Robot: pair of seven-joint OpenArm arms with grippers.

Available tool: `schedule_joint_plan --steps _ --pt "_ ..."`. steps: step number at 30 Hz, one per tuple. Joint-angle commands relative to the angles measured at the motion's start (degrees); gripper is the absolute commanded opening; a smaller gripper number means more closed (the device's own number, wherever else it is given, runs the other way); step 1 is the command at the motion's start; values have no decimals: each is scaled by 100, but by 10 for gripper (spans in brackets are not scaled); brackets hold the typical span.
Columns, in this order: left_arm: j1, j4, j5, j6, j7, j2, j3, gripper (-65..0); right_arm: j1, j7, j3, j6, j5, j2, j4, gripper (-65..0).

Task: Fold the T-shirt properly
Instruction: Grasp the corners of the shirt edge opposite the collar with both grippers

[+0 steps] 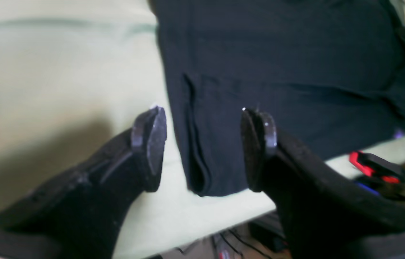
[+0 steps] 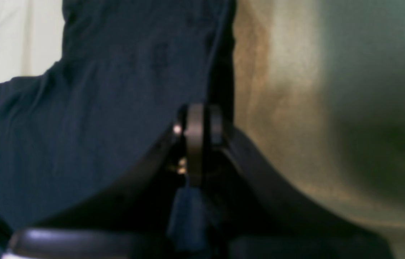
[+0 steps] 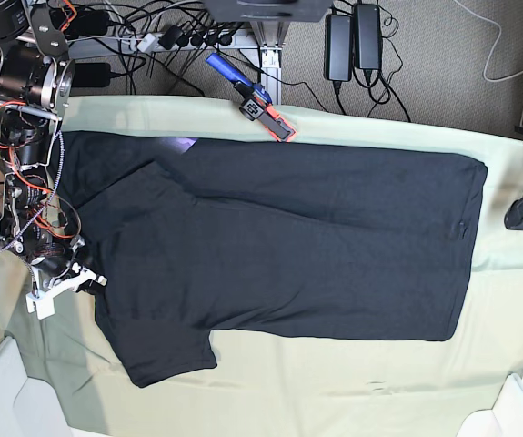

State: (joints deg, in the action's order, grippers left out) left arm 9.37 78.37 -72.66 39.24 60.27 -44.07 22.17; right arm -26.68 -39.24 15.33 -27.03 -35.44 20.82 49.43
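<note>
Two jaws of left gripper [image 1: 204, 144] apart, hovering over T-shirt [image 1: 281, 72] corner near table edge. Right wrist view: right gripper [image 2: 195, 133] pinched on shirt edge (fabric limp, light). Base view: shirt spread on green cloth [image 3: 334, 391]; best hold at hems, corners

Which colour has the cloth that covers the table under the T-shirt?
Pale green; the table cloth shows best in the base view.

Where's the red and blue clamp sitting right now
In the base view the clamp lies at the table cloth's far edge, just beyond the T-shirt's upper edge, left of centre and near the cables.
</note>
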Motion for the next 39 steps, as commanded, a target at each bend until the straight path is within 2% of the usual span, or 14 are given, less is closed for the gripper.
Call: schedule_joint_plan --steps 1,6,14,19,23,29,34,39 --pt "-66 57 22 76 -251 -136 55 -285 -170 90 13 -448 -52 94 125 -650" --pt "-448 -168 846 76 -966 9 -289 -285 -170 83 13 -448 -55 92 125 -650" --pt "-2479 -2240 2398 76 -2288 627 -1600 -285 -166 -101 13 -450 -55 98 125 -650" --pt "-3681 -3899 2828 76 -2568 1158 -1937 -285 -168 -173 13 -450 -55 107 125 -650" --pt "-4127 -4693 3147 76 -2796 1488 -1998 -285 -168 -175 13 -448 -55 107 125 -650" --pt "-4164 -4710 2949 76 -2782 1576 -1996 -285 -166 -177 13 -448 -57 107 125 -650" --pt "-4172 -4463 2332 76 -2236 1582 -1996 -287 -138 -173 13 -450 -57 107 125 -650" --pt "-4172 -4096 2225 76 -1969 1580 -1996 -287 -140 -168 13 -448 -92 107 125 -650"
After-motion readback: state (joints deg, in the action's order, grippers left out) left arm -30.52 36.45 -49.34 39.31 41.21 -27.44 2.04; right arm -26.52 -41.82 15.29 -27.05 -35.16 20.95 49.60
